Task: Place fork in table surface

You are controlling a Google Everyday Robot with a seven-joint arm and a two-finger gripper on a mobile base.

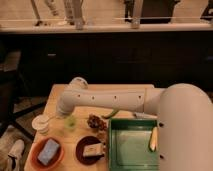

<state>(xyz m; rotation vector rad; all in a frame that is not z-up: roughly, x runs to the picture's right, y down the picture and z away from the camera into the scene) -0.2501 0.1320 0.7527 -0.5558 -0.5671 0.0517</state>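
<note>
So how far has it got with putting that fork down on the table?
Done: the arm stretches out over the table surface. In hand: the gripper, shut, seems to hold the fork beside the white cup. Left: lowering it onto bare wood and letting go.

On the table surface (100, 91), the tray (130, 150) sat at the near right, with 2 bowls left of it along the near edge: the left bowl (35, 150) and the middle bowl (80, 148). The cup (41, 123) stood beyond the left bowl. The gripper (59, 114) hung just right of the cup.
</note>
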